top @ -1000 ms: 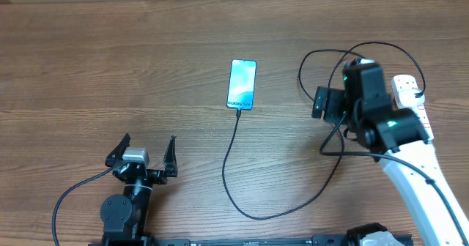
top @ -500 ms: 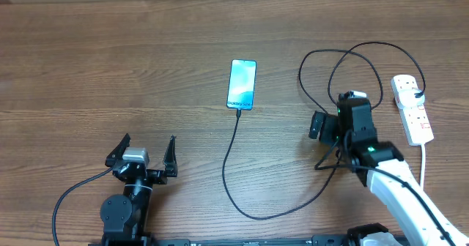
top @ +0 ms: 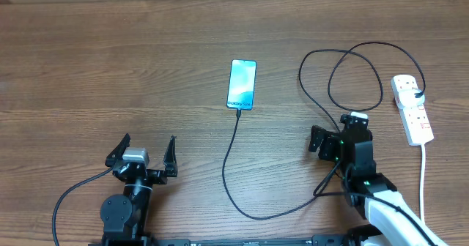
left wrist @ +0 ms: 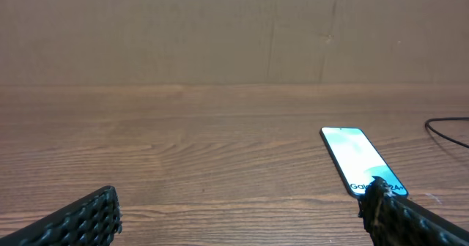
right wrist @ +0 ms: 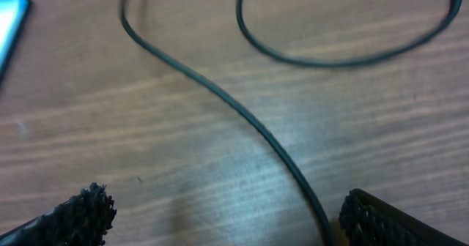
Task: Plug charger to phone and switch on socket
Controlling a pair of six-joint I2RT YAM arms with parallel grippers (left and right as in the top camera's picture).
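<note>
Charger [top: 233, 151] cable meets phone [top: 242, 84] lower edge, loops right toward socket [top: 412, 108]. Left claw [top: 148, 145]: fingers apart, empty, over counter [top: 110, 56]. Right claw [right wrist: 227, 209]: fingers apart, over cable.

My left fingers [top: 171, 149] stand spread wide near the tabletop's [top: 88, 56] front edge. The charger's [top: 224, 164] tip meets the phone's [top: 242, 84] near end, and its cable loops rightward to the socket [top: 412, 110].

Phone [top: 242, 84] at centre, charger [top: 224, 162] runs from its near end rt to socket [top: 412, 108] far rt.
</note>
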